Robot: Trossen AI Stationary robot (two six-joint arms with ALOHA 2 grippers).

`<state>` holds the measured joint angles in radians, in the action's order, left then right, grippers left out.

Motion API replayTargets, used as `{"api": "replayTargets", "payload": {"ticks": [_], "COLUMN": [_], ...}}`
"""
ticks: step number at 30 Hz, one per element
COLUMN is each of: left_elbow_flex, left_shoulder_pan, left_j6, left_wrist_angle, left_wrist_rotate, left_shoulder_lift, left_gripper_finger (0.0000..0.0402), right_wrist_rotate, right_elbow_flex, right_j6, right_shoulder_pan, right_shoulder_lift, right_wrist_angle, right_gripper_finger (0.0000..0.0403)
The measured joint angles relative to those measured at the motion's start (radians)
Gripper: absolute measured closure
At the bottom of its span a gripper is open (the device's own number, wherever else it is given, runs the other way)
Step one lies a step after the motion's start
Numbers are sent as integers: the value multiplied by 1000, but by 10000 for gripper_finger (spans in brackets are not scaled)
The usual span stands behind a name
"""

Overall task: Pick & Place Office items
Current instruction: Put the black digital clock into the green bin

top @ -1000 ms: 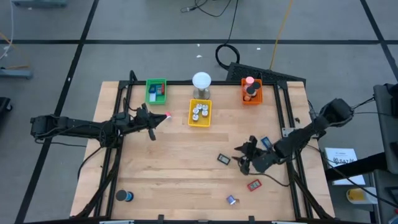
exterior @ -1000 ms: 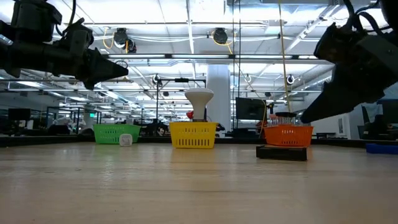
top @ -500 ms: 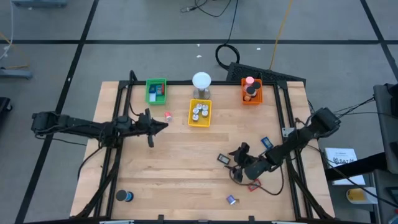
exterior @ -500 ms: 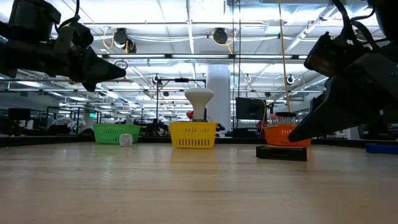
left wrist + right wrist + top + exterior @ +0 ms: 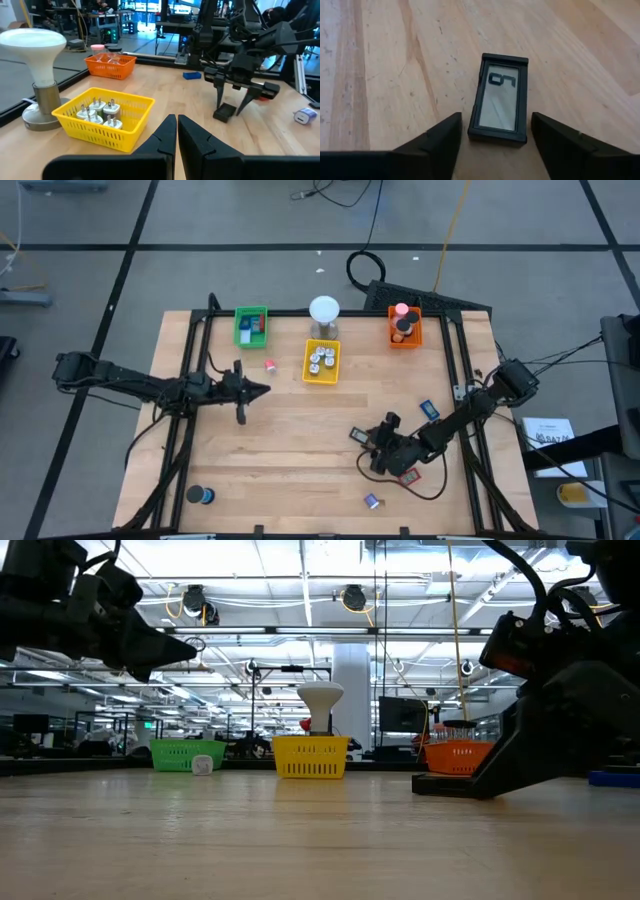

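Right wrist view | your right tool (image 5: 492, 137), fingers spread, has dropped to straddle the dark counter (image 5: 498, 98) lying flat on the surface (image 5: 385, 75) | close next | left tool (image 5: 177, 131) pressed together, waiting.

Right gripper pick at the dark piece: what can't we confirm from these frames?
- Contact: right wrist view shows the right gripper open, fingers either side of the dark rectangular piece; touching or not is unclear.
- High view: the arm covers little of that piece.
- Low view: the arm hides the piece's right end.
- Green tray contents: too small in the high view.
- Left gripper, shut, blocks part of the left wrist view's foreground.
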<state>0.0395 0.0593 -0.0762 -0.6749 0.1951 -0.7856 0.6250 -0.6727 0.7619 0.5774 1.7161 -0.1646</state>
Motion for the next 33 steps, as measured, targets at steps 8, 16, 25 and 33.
{"api": "replayTargets", "payload": {"ticks": [8,16,25,33], "left_elbow_flex": [0,0,0,1], "left_shoulder_pan": [2,2,2,2], "left_j6": [-11,-12,-14,-17], "left_wrist_angle": [7,7,10,22], "left_wrist_rotate": [4,42,42,42], "left_shoulder_lift": [0,0,0,0], "left_gripper_finger": [385,385,385,385], "right_wrist_rotate": [-3,-156,-431,-549], "right_elbow_flex": [-8,-219,-614,-730], "right_j6": [-88,-424,-715,-796], "right_shoulder_pan": [-26,-213,-405,-479], "right_shoulder_lift": [0,53,350,432], "right_wrist_angle": [-68,-78,21,53], "right_gripper_finger": [256,256,256,254]}}
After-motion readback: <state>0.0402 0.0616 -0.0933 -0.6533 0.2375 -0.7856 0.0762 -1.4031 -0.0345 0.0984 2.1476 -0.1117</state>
